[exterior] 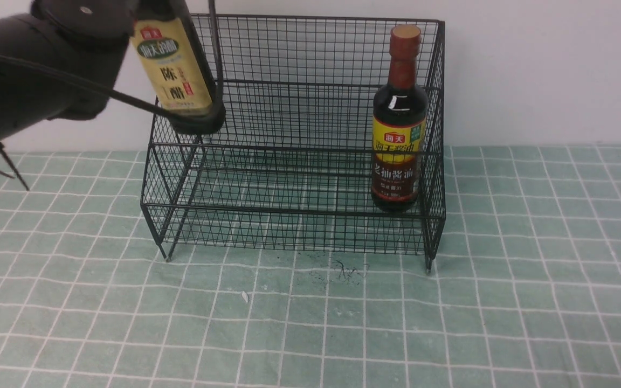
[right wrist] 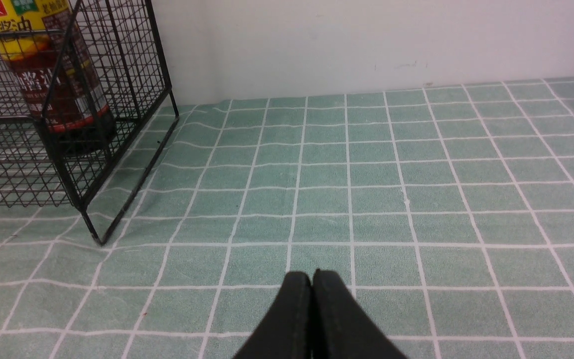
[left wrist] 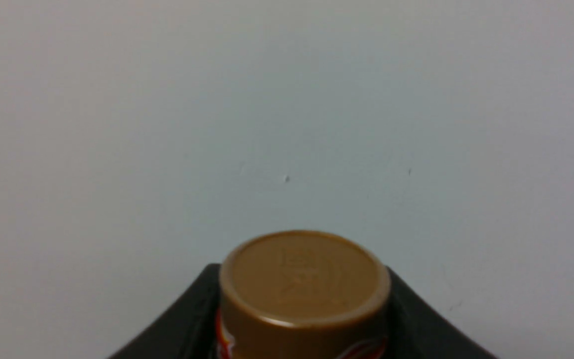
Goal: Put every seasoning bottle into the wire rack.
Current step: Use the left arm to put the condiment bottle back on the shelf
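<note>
Left hand [left wrist: 302, 324] grips the gold-cap bottle [exterior: 173, 70] near its top, jaws part-open around it. The bottle hangs tilted, its base at the rack's [exterior: 294, 108] left end. Only the left wrist view shows its cap [left wrist: 303, 276], fingers [left wrist: 177, 319] either side. Red-cap bottle [exterior: 399, 124] stands upright at the rack's right end, open mesh between them. Right hand [right wrist: 312, 299], pressed shut on nothing, hovers over open surface [right wrist: 416, 174] right of the rack.

Two seasoning bottles here, a beige-label one [exterior: 173, 67] and a long-necked one [exterior: 399, 121]. Just one wire rack [exterior: 289, 212], one tier I think.
</note>
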Robot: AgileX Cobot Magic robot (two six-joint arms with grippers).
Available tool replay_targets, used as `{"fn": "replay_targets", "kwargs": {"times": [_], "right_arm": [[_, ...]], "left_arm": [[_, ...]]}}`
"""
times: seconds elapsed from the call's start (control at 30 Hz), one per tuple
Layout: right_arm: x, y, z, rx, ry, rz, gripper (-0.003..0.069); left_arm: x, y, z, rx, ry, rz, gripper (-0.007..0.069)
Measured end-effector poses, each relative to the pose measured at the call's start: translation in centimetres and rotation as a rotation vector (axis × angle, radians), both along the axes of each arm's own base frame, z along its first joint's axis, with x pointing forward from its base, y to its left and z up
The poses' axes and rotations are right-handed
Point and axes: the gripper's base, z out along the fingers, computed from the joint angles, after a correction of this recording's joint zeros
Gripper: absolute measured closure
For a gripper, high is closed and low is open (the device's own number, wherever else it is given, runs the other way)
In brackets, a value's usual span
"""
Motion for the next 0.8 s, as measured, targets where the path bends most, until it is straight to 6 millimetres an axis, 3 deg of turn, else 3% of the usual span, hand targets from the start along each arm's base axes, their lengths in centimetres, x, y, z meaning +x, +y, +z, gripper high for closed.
{"fn": "replay_targets", "kwargs": {"times": [0.13,0.53,0.8], "right_arm": [[0.0,0.0,0.0,0.0,0.0,0.0,0.0673],[0.0,0.0,0.0,0.0,0.0,0.0,0.0673],[0.0,0.0,0.0,0.0,0.0,0.0,0.0673]], "left_arm": [[1.1,-0.4,-2.1,0.015,0.05,-0.002,0.0314],[2.5,-1.6,-5.7,0.072,0.188,-0.079,0.0315],[2.5,-1.7,-6.1,0.16,0.238,-0.093,0.0315]]}}
